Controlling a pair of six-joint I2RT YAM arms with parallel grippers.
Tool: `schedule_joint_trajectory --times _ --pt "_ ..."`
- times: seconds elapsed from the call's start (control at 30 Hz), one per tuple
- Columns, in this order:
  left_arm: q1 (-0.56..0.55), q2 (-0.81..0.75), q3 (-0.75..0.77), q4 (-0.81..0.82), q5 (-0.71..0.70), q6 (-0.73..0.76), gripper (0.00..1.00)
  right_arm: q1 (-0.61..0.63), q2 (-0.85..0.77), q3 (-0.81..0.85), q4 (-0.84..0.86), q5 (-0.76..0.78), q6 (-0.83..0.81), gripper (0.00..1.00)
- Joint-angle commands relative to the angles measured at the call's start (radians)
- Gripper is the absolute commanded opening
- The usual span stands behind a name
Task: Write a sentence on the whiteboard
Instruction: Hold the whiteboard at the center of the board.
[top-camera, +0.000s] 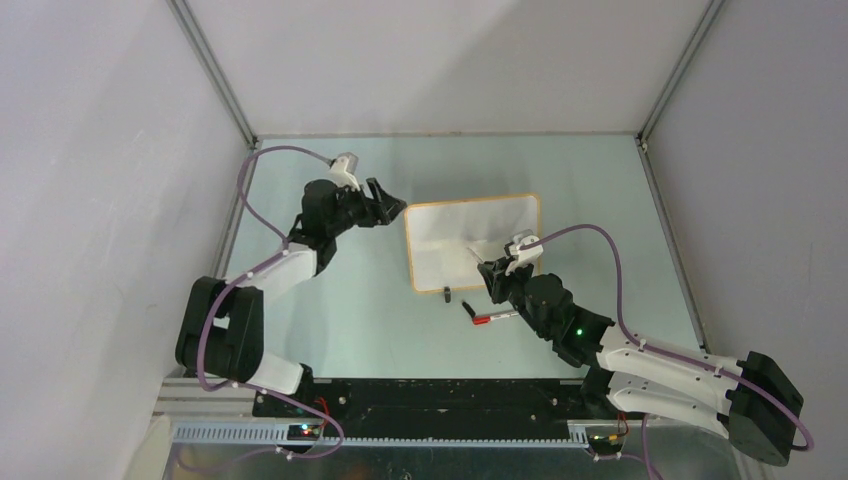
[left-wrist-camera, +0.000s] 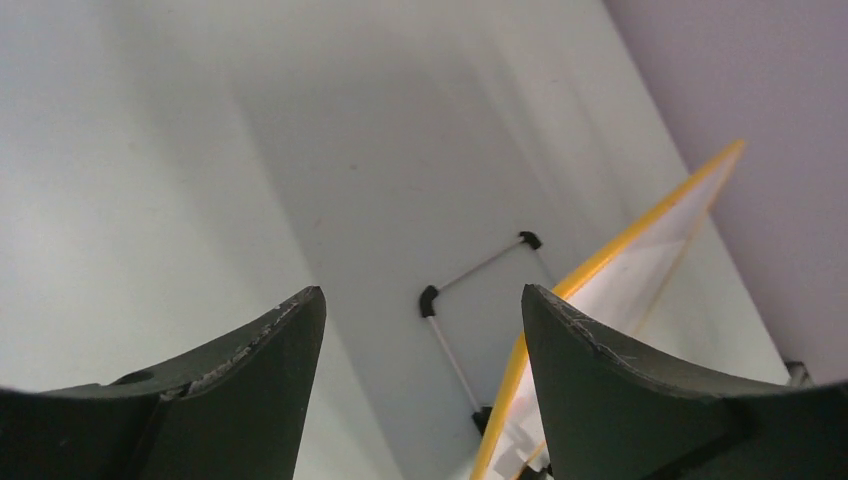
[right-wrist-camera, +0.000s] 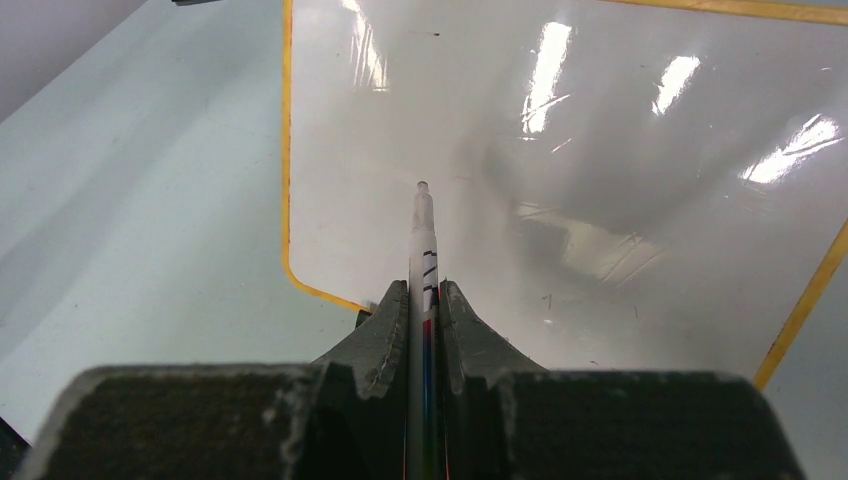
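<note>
Writing is judged not yet begun: whiteboard (top-camera: 470, 240), centred in the top view, is seen blank, marker (right-wrist-camera: 424, 225) is clamped in right gripper (right-wrist-camera: 424, 300), and left gripper (left-wrist-camera: 420, 310) is seen parted.

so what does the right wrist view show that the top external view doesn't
Only the right wrist: the glare streaks on the whiteboard's bare face. Only the top external: the left gripper by the board's far-left corner, and a red-ended pen lying on the table. Both: the orange-framed whiteboard and the right gripper with the marker clamped in it.
</note>
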Motion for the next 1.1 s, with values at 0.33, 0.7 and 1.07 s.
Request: schedule_joint_trajectory --times 0.33,0.7,1.07 --pt "0.011 -0.043 -0.046 0.214 0.208 -0.080 0.85 0.005 -0.013 0.030 0.022 0.008 -0.012 0.00" --pt "0.011 0.080 0.005 0.293 0.357 -0.131 0.76 0.005 -0.021 0.031 0.023 -0.045 -0.015 0.00" --pt "0.014 0.122 0.053 0.266 0.402 -0.096 0.65 0.003 0.099 0.287 -0.215 -0.164 0.092 0.00"
